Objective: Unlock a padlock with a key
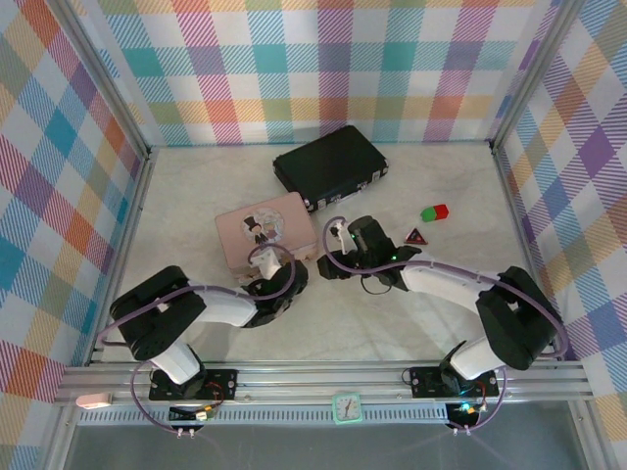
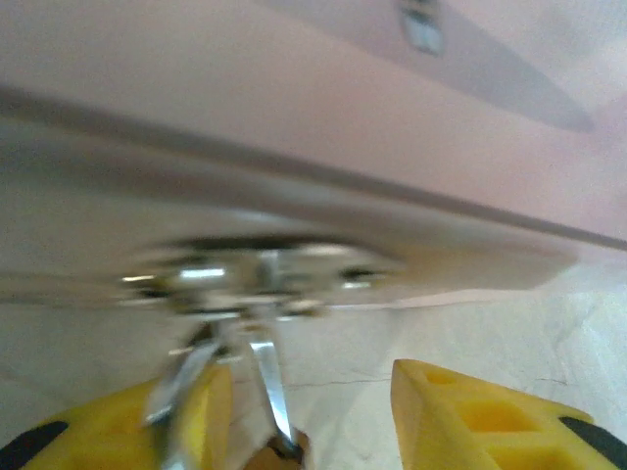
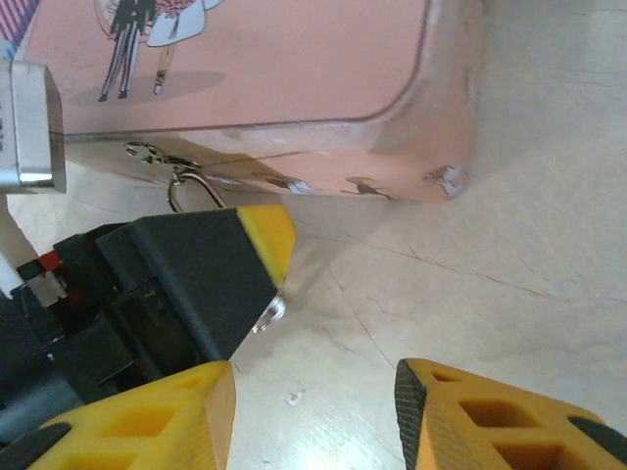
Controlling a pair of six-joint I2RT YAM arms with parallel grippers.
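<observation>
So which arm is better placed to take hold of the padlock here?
Left, probably: the left gripper straddles the padlock hanging off the pink box, while the right gripper stands open beside it, with nothing between its fingers.

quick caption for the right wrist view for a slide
Right gripper open above the table; left gripper fingertip beside the padlock at the pink box edge.
</observation>
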